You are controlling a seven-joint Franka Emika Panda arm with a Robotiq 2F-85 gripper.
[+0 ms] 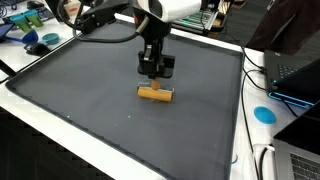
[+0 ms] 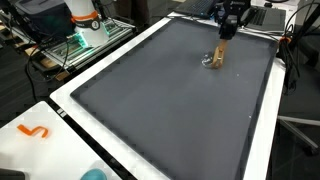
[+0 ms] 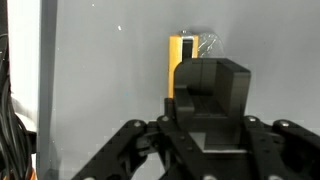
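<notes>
Gripper point(image 1: 155, 74) hangs pointing straight down, holding a small yellow wooden block point(image 1: 154, 93). No clear gap shows between them in an exterior view. In the wrist view the finger pads point(image 3: 210, 85) read as one dark mass, though they stand apart with the block between them.

The block is held above the grey mat point(image 1: 80, 95), well inside all its edges. In an exterior view it sits in the half nearer the far edge point(image 2: 218, 52). A crumpled piece of clear plastic point(image 3: 208, 42) is at one end of it.

A blue disc point(image 1: 264, 113) sits on the white bench border beyond the mat's edge. An orange squiggle point(image 2: 35, 131) lies off the opposite corner.
</notes>
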